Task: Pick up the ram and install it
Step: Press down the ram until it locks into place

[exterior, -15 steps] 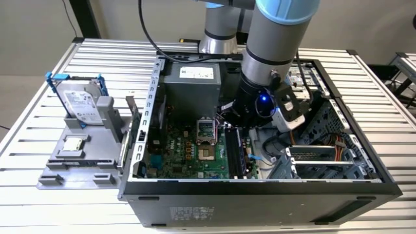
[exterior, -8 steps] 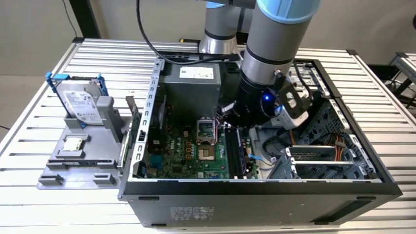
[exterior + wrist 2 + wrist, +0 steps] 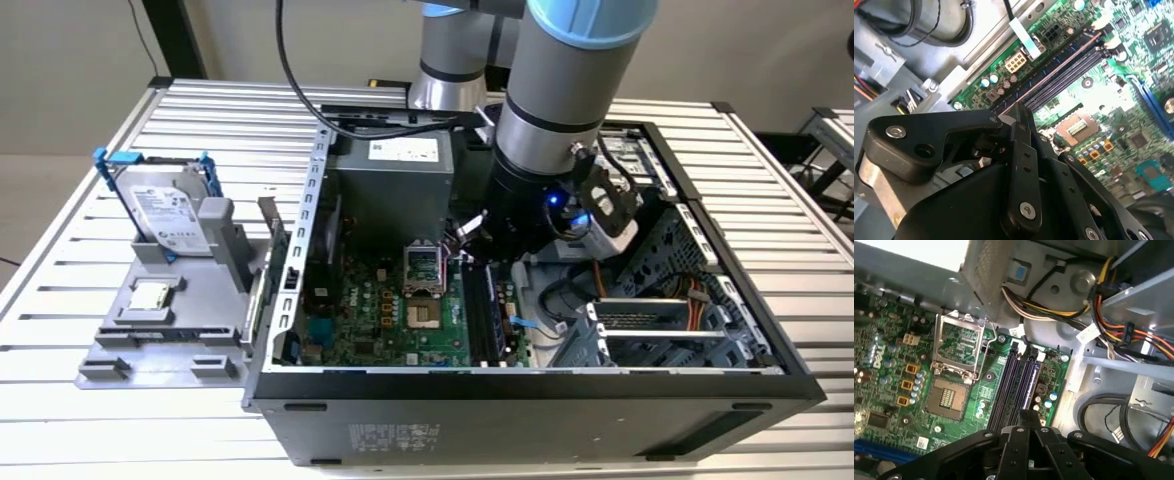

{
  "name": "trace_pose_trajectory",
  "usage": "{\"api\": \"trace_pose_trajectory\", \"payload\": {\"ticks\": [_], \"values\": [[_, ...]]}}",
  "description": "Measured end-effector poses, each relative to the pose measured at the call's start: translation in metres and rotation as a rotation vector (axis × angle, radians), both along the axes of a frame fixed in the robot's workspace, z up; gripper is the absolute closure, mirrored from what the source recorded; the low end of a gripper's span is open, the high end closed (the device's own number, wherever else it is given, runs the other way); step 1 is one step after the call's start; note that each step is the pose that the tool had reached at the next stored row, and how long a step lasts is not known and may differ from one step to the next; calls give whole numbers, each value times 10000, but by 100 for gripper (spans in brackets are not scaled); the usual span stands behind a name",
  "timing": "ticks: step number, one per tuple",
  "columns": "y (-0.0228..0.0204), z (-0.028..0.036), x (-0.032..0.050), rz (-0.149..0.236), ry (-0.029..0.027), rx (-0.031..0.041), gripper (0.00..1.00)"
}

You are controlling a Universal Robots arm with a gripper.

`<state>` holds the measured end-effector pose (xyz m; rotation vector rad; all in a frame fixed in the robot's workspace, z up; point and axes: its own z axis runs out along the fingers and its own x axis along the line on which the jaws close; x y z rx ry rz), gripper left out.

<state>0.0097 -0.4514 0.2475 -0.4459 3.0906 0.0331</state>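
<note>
The ram shows edge-on as a thin pinkish-brown strip (image 3: 1054,70) lying along one of the long black memory slots (image 3: 1074,70) on the green motherboard. In the first wrist view the ram (image 3: 1029,385) runs from the white slot latch down to my fingertips. My black gripper (image 3: 1016,114) is shut, and the strip runs straight in between its tips. The gripper (image 3: 1029,415) sits directly over that slot. In the exterior view the arm reaches down into the open computer case, with the gripper (image 3: 510,255) low over the slots (image 3: 487,310).
A bare processor socket (image 3: 949,397) lies beside the slots. Bundled cables (image 3: 1114,325) and the metal drive cage (image 3: 667,320) crowd the other side, and the power supply box (image 3: 400,180) stands behind. A silver hard drive in a blue frame (image 3: 167,210) stands on a grey holder outside the case.
</note>
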Motion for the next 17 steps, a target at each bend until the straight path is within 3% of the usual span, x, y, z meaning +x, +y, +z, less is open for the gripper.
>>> {"api": "trace_pose_trajectory", "payload": {"ticks": [6,17], "values": [[0,0,0,999,0,0,100],[0,1,0,2091,0,1,100]]}}
